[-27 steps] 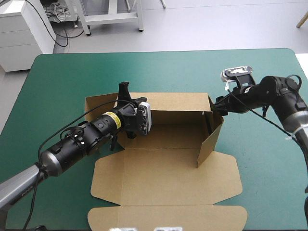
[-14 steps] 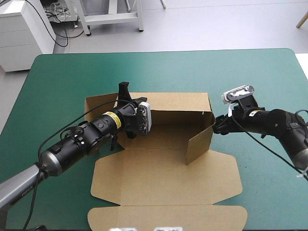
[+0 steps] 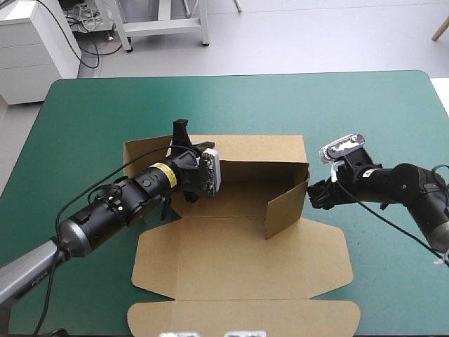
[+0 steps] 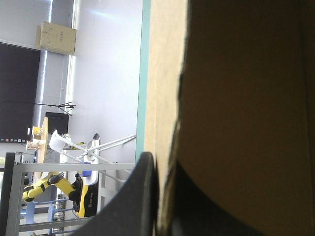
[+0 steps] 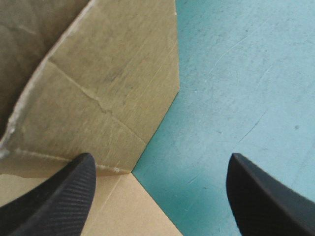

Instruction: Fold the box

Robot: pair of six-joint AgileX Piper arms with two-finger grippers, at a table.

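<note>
Teal-green table (image 4: 143,73) barely shows past box (image 4: 165,73) in left tool (image 4: 165,169)

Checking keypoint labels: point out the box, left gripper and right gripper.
box (image 3: 238,260): high view, on its flat near panel.
left gripper (image 3: 181,133): high view, at the fingertips shut on the box's far wall.
right gripper (image 5: 160,162): right wrist view, midway between its open fingertips.

The right claw (image 5: 160,158) gapes, perhaps touching the box (image 5: 106,83).

Brown box (image 3: 238,260), teal-green cover (image 3: 105,112), right pincer (image 5: 160,160) with black fingers (image 5: 59,196), yellow band (image 3: 163,170) on left arm (image 3: 112,207)
</note>
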